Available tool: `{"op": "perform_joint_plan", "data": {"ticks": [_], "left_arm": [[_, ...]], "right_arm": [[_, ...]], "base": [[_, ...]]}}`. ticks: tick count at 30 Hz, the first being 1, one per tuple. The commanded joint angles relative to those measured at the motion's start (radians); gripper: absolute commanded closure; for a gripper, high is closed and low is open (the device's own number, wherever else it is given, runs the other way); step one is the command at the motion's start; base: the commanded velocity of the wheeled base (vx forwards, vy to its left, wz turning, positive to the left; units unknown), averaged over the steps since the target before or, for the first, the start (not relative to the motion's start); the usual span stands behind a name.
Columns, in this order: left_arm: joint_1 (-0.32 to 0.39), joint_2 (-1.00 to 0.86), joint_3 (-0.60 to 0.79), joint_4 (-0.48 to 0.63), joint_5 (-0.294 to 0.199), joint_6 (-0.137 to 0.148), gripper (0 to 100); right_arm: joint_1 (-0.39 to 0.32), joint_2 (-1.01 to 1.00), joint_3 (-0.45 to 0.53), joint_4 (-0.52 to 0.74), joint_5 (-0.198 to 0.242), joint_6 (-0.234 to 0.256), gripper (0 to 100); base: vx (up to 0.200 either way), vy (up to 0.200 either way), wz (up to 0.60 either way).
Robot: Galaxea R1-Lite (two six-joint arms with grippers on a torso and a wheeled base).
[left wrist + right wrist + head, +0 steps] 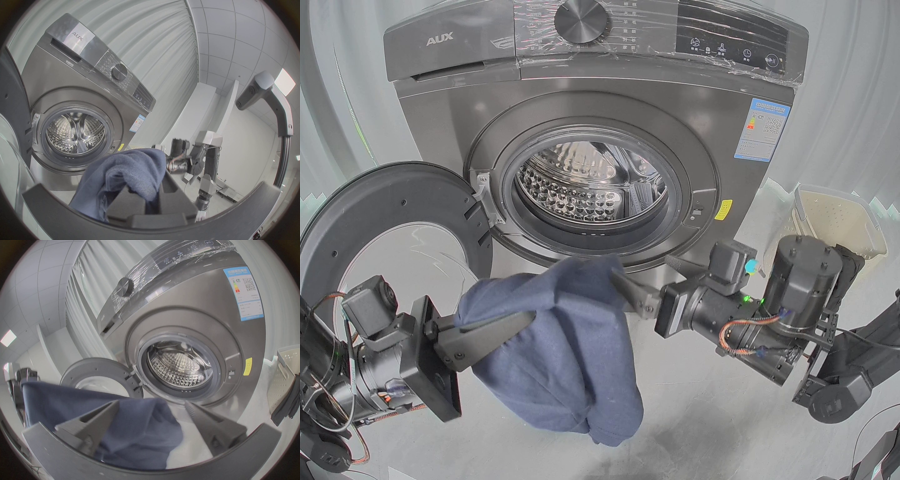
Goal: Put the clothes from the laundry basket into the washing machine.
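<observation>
Pale curtains (850, 94) back the washing machine (456, 119), door (375, 206) swung left. Left gripper (515, 322) pinches the blue garment (569, 350), hanging near the drum (590, 181) mouth; right gripper (642, 272) stands spread beside it. Loading underway: next, push the garment into the drum, then release.

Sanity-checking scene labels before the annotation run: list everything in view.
washing machine: 1, grey, front-loader straight ahead
door: 1, dark grey, swung open to the robot's left
drum: 1, shiny steel, behind the open port
blue garment: 1, blue, hanging between both grippers, below the port
laundry basket: 1, cream, on the floor right of the machine
dark garment: 1, near black, draped over the basket rim
curtain: 1, white, behind the machine
left gripper: 1, dark grey, shut on the blue garment
right gripper: 1, dark grey, open, one finger against the garment
</observation>
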State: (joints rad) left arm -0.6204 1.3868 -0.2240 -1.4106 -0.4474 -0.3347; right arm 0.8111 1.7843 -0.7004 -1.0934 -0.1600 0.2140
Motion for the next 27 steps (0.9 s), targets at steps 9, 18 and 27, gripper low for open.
{"op": "perform_joint_plan", "data": {"ticks": [9, 18, 27], "left_arm": [[0.038, 0.005, -0.074, -0.004, 0.044, -0.052, 100], [0.039, 0.024, -0.146, 0.006, 0.158, -0.142, 100], [0.039, 0.028, -0.144, 0.007, 0.151, -0.142, 100]], "right_arm": [[0.003, -0.016, 0.156, 0.003, 0.025, -0.038, 0], [0.005, -0.013, 0.167, 0.004, 0.027, -0.038, 0], [0.007, -0.014, 0.157, 0.0, 0.033, -0.035, 0]], "base": [[0.0, 0.0, 0.0], [0.0, 0.0, 0.0], [0.0, 0.0, 0.0]]}}
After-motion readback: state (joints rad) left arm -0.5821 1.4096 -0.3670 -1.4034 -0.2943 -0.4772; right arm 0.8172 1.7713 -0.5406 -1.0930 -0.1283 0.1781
